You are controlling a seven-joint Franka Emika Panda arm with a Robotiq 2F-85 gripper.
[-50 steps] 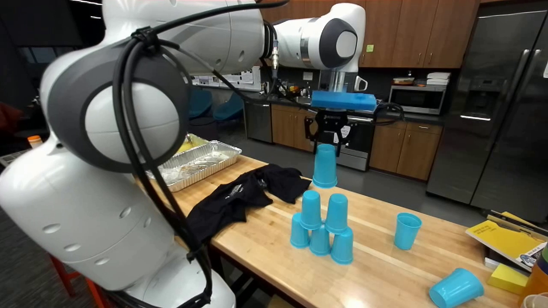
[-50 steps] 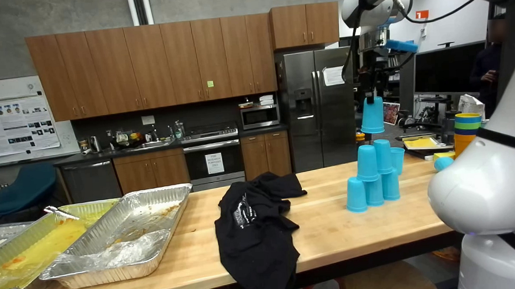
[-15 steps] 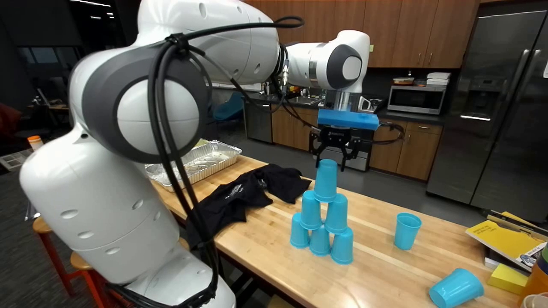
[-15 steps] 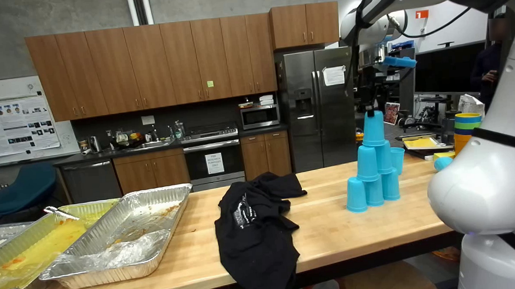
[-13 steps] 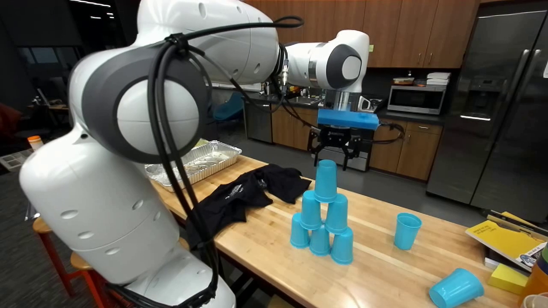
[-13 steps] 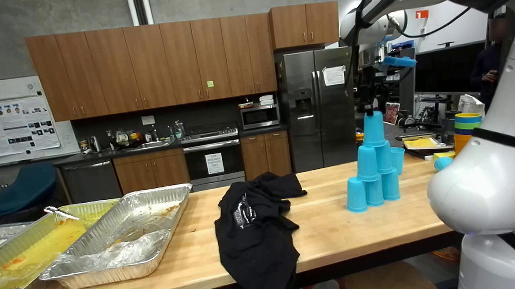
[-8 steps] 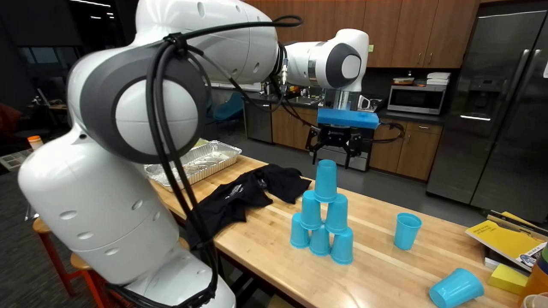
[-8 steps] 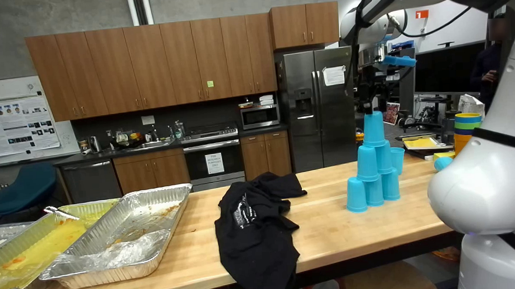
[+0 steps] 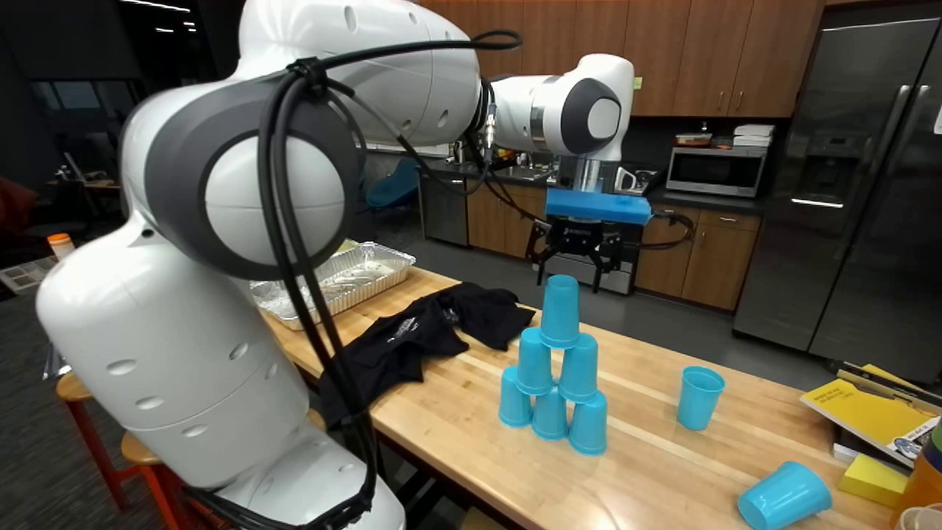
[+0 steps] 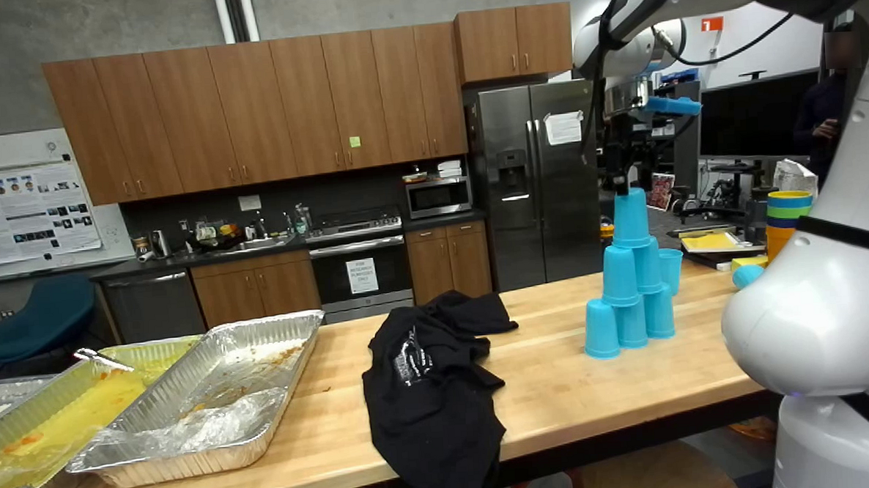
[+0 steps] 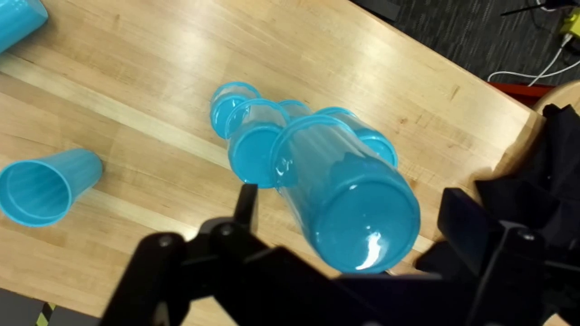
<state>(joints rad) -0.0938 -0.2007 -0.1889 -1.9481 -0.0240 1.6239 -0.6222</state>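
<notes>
Light-blue cups stand upside down in a pyramid on the wooden table: three at the bottom, two above, and a top cup (image 9: 560,312). In the wrist view that top cup (image 11: 367,222) lies between the parted black fingers, with room on either side of it. My gripper (image 9: 567,287) hangs just over the top cup, its fingertips about level with the cup's base and not touching it. A middle-row cup (image 9: 580,368) and a bottom-row cup (image 9: 589,425) sit below. The fingers (image 11: 247,203) hold nothing.
To one side, a blue cup (image 9: 700,397) stands mouth up and another blue cup (image 9: 784,495) lies tipped over. A black shirt (image 10: 433,391) is spread beside the pyramid. Foil trays (image 10: 214,400) fill the table's far end. Yellow papers (image 9: 868,412) and stacked coloured cups (image 10: 787,221) are also near.
Earlier the top cup hung in the gripper above the two middle cups. It has come down onto them, and the fingers have spread apart, letting it go. The other cups have not moved.
</notes>
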